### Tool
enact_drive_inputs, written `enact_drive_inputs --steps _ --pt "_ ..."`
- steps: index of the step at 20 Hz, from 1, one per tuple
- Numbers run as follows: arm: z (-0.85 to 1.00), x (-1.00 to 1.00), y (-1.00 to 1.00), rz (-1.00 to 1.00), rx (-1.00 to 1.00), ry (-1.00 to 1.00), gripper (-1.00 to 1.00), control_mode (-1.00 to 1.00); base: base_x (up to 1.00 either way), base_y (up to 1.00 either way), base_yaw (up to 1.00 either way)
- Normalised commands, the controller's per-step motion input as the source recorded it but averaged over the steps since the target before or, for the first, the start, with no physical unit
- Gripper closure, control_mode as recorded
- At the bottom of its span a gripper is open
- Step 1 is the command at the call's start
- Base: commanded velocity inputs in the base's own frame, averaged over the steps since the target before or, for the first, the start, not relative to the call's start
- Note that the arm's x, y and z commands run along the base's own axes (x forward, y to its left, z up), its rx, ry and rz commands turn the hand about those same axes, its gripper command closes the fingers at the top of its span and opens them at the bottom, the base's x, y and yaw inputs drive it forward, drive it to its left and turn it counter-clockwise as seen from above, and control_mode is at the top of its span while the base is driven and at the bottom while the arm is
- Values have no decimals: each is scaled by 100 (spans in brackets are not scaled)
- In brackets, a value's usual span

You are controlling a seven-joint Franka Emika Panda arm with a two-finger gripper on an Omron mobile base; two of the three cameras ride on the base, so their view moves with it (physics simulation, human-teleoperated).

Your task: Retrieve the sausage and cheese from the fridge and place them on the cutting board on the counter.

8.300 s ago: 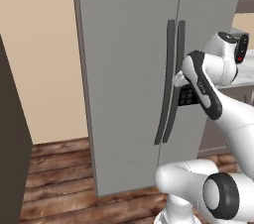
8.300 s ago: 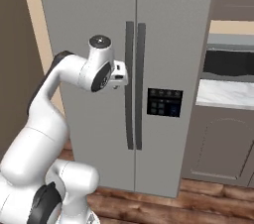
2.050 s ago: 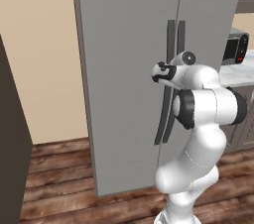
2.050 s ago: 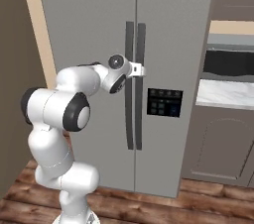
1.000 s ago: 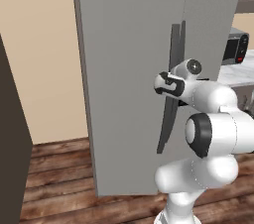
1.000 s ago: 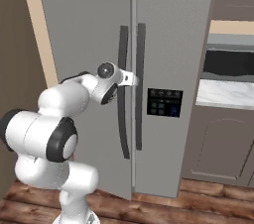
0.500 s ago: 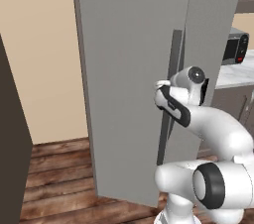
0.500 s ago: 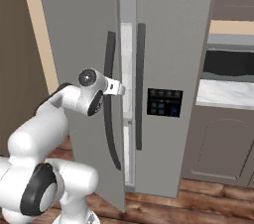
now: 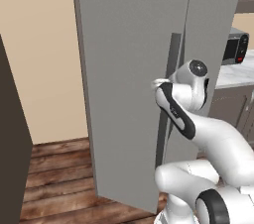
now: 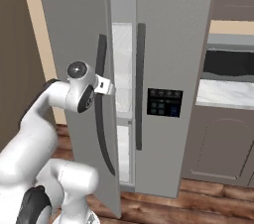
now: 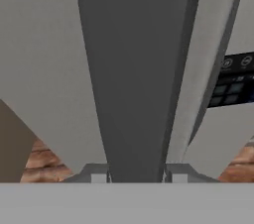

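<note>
Honestly no readable text anywhere. The fridge (image 10: 168, 44) has a dark control panel (image 10: 164, 102) just right of the tool, but its little icons are too blurry to make out.

Fridge (image 10: 173, 44) left door swung partway open, right door shut.

The tall grey double-door fridge stands upright; its left door (image 9: 134, 69) angles out toward the camera, its long dark curved handle (image 10: 101, 104) running down the leading edge. In the gap, white shelves (image 10: 121, 114) show inside, brightly lit. The right door carries its own dark handle (image 10: 140, 86) and a small black control panel (image 10: 163, 103). To the right, the white marble counter (image 10: 225, 94) sits over grey-brown cabinets.
</note>
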Motion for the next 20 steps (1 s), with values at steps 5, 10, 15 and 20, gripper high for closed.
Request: enact_drive_inputs --steps 5,10,15,20 --pt "55 -51 -10 0 1 1 -100 -100 0 0 0" --pt "35 -89 -78 0 10 0 -100 -100 0 0 0" --pt "50 -15 -88 -1 20 3 -100 -100 0 0 0" --pt "38 46 -67 -1 28 12 -100 -100 0 0 0"
